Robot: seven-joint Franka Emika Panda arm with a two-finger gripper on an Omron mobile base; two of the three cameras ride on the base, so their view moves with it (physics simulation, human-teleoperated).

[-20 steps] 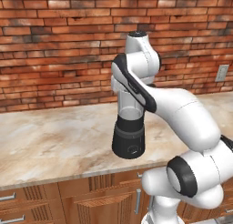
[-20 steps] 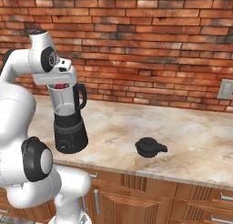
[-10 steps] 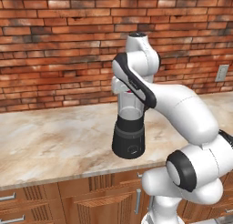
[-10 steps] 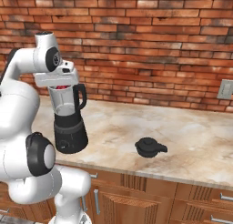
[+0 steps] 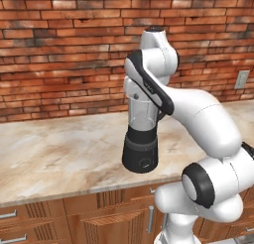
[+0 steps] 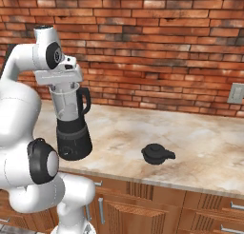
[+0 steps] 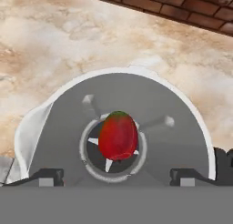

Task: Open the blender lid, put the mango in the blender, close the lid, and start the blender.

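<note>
Mango (image 7: 118, 135) inside blender (image 6: 72, 126) jar, on blades; claw (image 7: 117, 176) open above. Next: fetch blender lid (image 6: 157, 153) from desk (image 6: 200, 147), recap.

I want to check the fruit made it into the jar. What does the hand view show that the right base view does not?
Hand view alone: the mango lying on the blades at the jar's bottom, with the gripper open above it. Right base view alone: the blender lid lying on the counter, right of the blender, and the brick wall. Both: the blender, its jar uncovered.
</note>
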